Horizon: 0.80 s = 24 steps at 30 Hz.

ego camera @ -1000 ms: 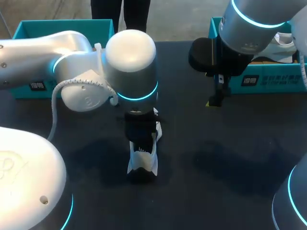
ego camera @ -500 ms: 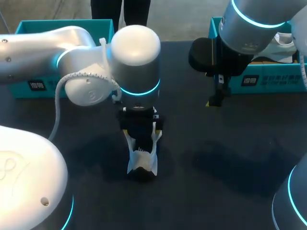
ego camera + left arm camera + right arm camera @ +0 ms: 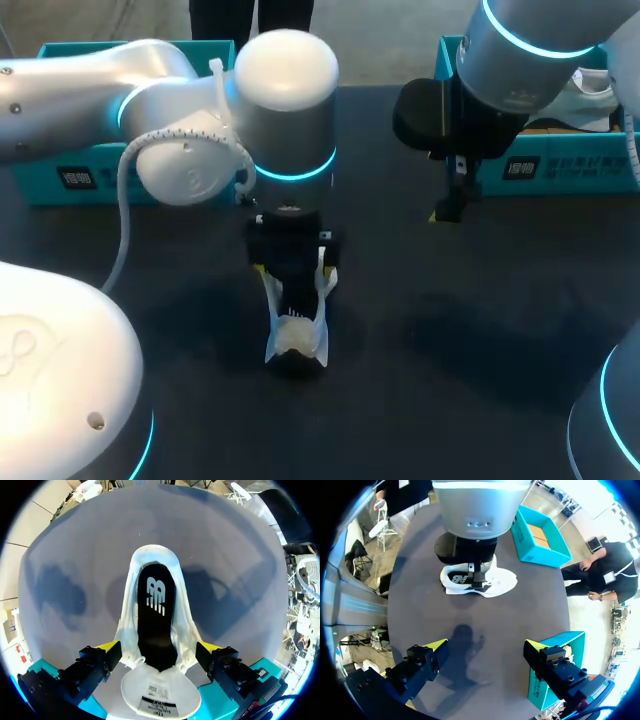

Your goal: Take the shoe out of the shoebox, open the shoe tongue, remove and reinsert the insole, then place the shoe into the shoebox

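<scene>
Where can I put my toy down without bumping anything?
Best: the bare table between the shoe and the right arm's base. A smaller patch lies between the shoe and the left arm's base. It is crowded at the shoe under the left gripper, and by the teal shoeboxes at the back.
</scene>
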Motion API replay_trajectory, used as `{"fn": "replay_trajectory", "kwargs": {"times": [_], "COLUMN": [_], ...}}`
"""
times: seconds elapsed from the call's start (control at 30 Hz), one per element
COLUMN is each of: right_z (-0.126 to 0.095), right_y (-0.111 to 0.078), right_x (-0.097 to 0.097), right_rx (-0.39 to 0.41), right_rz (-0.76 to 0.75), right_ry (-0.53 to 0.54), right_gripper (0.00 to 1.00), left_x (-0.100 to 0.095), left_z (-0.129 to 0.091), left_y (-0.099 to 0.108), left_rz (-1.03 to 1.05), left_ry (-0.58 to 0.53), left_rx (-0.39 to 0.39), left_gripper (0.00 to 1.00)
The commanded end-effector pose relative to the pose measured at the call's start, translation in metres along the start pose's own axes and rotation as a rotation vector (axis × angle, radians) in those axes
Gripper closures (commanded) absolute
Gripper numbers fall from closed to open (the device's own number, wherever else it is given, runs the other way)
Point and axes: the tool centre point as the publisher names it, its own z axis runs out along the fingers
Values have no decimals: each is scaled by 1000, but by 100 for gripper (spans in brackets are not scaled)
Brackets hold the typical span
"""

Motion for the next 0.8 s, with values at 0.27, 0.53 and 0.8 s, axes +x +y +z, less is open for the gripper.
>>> {"fn": "replay_trajectory", "kwargs": {"times": [0.27, 0.53, 0.8], "right_z": [2, 2, 2], "right_y": [1, 1, 1], "right_x": [-1, -1, -1], "right_rx": [1, 1, 1], "right_rz": [0, 0, 0], "right_ry": [2, 2, 2], "right_gripper": [0, 0, 0], "left_x": [13, 28, 21], "left_z": [-27, -43, -50], "left_y": [16, 42, 66], "left_rz": [17, -23, -58], "left_ry": [-5, -7, -69], "left_rx": [18, 6, 6], "left_gripper": [0, 0, 0]}}
